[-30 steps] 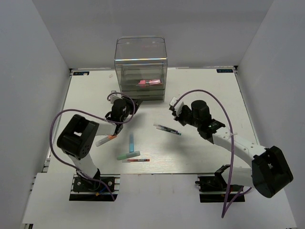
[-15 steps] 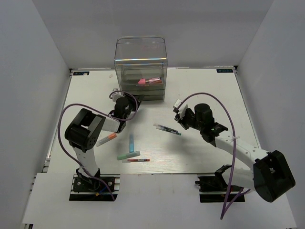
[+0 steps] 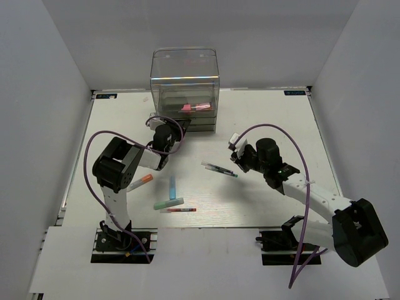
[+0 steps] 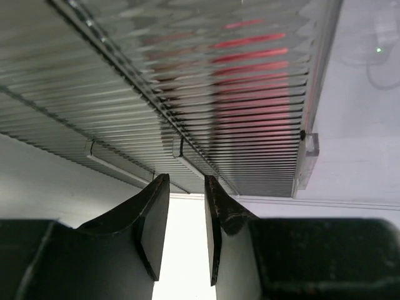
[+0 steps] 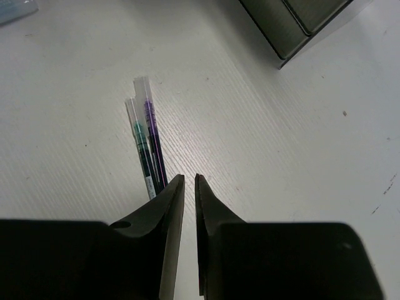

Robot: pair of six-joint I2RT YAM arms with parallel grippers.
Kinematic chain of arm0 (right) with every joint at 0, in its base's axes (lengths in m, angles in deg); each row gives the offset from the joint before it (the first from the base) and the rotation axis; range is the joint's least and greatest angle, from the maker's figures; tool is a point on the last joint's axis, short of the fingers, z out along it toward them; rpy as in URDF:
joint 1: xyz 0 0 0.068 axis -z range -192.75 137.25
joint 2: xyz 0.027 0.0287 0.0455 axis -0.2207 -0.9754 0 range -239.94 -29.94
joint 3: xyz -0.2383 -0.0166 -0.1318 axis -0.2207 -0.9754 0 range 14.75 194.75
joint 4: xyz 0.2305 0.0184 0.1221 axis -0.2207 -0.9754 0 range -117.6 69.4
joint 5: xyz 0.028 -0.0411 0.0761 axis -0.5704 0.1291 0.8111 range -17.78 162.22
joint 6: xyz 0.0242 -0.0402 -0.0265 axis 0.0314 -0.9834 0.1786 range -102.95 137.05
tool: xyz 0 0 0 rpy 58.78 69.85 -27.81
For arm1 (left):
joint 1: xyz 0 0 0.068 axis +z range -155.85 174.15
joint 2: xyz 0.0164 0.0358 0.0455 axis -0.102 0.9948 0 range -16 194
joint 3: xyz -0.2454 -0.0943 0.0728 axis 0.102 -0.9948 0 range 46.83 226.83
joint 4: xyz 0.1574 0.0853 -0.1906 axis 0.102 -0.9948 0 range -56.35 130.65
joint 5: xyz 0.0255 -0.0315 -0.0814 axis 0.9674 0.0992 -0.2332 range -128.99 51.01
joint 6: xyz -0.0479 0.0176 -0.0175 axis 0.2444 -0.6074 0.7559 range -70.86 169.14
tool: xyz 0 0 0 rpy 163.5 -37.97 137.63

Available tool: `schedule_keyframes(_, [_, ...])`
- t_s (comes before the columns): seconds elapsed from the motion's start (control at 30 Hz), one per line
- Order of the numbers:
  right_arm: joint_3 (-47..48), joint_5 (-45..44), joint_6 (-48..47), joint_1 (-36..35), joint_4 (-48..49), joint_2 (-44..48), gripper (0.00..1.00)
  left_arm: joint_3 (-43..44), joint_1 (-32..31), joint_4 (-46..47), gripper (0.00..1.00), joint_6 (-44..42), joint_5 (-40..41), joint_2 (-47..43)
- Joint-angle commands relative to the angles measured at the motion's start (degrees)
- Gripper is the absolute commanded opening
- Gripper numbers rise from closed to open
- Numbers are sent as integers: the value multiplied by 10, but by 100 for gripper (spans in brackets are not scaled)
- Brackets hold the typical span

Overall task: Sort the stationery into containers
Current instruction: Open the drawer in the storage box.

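Note:
The clear box (image 3: 184, 81) with stacked drawers stands at the back, and a fat pink marker (image 3: 195, 107) lies inside a drawer. My left gripper (image 3: 164, 132) is part open and empty, right at the drawers' lower left front. In the left wrist view the gripper (image 4: 186, 178) faces the ribbed drawer fronts (image 4: 206, 94), with pink showing through (image 4: 256, 56). My right gripper (image 3: 240, 156) is shut and empty, just right of two thin dark pens (image 3: 219, 169). In the right wrist view the pens (image 5: 147, 137) lie just left of the gripper (image 5: 186, 177).
A white marker with an orange tip (image 3: 140, 182), a light blue marker (image 3: 172, 185), a teal-green marker (image 3: 169, 203) and a thin red pen (image 3: 181, 210) lie on the white table (image 3: 275, 119) in front of the left arm. Grey walls enclose the table.
My left gripper has moved away from me, up to the drawer fronts. My right gripper has shifted slightly right and toward me, beside the dark pens. The pens have not moved.

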Motion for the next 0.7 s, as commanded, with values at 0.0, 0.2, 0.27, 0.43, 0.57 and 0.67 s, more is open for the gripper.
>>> schedule_keyframes(0.0, [-8,2,-2,4,9,15,18,22,3,15,39,-5,15,-7])
schedule_keyframes(0.2, [-8,3,-2,5,11,12,20,35,3,-5,39,-5,28,-2])
schedule_keyframes(0.27, [-7,4,-5,5,10,12,20,35,3,-5,38,-5,33,-2])
schedule_keyframes(0.43, [-10,4,-5,4,11,10,20,35,3,-5,25,-5,33,3])
schedule_keyframes(0.57, [-10,4,-10,5,9,9,21,24,3,2,12,-5,39,9])
schedule_keyframes(0.67, [-12,5,-12,4,9,8,22,12,3,15,3,-5,39,9])
